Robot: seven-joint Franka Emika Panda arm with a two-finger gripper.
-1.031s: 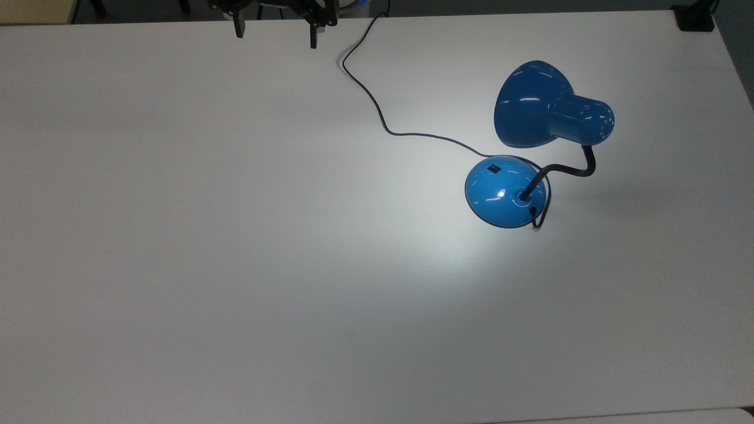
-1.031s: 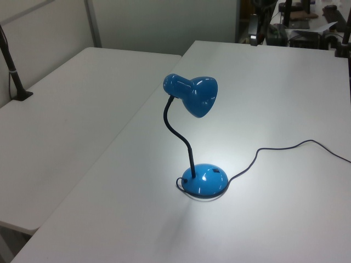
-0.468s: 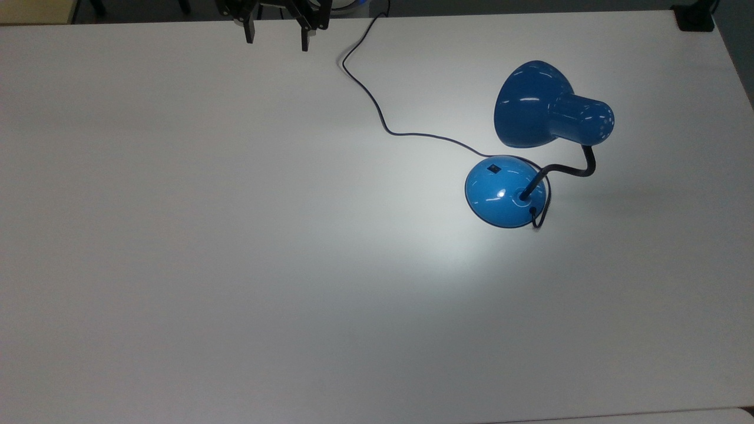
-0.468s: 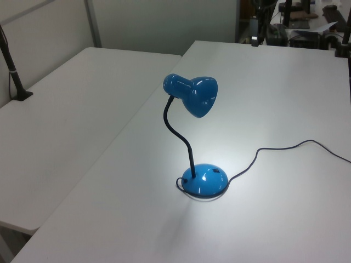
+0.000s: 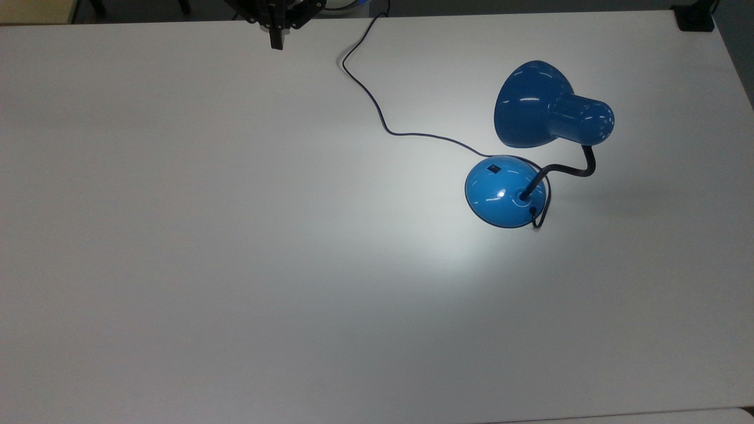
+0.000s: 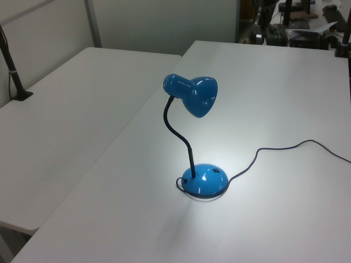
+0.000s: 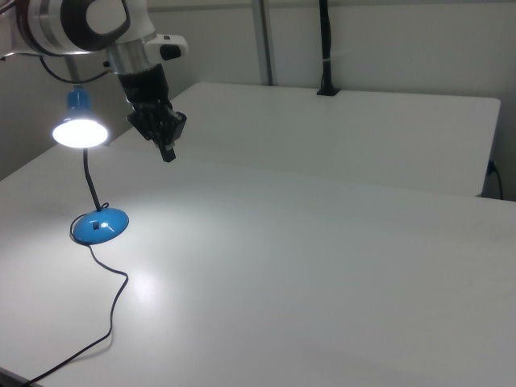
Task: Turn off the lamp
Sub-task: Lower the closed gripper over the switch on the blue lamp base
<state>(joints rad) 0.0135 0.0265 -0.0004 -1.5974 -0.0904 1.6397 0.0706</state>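
Observation:
The lamp is lit and throws a bright patch on the white table. Its glossy blue shade hangs over the round blue base on a bent black gooseneck. A small black switch sits on the base's side toward the top view's upper left. A thin black cord snakes from the base to the far edge. My gripper hovers at that far edge, well to the top view's left of the lamp, fingers pressed together and holding nothing. In the right view the gripper hangs to the right of the glowing shade.
A black clamp sits at the table's corner in the top view's upper right. A second white table adjoins on the left view's left, with a black post on it. The right view has a post too.
The gripper's fingers, wide apart a second ago, have come together and are now shut. The gripper stayed near the table's far edge. The lamp and cord have not moved.

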